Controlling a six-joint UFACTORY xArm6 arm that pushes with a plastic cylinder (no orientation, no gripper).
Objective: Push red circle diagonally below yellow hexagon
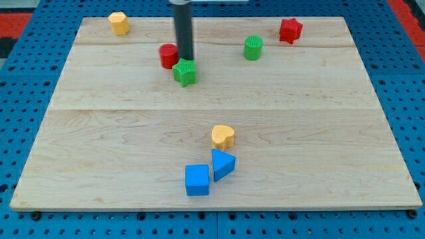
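The red circle (168, 56) stands at the board's upper middle-left. The yellow hexagon (119, 23) sits near the top left corner, up and to the left of the red circle. My tip (185, 60) is at the lower end of the dark rod, right beside the red circle's right side and just above the green star (185, 72). The rod hides part of the red circle's right edge.
A green circle (253, 48) and a red star (290, 30) stand at the upper right. A yellow heart (223, 137), a blue triangle (222, 164) and a blue cube (197, 180) cluster at the lower middle. The wooden board (99, 133) lies on a blue pegboard.
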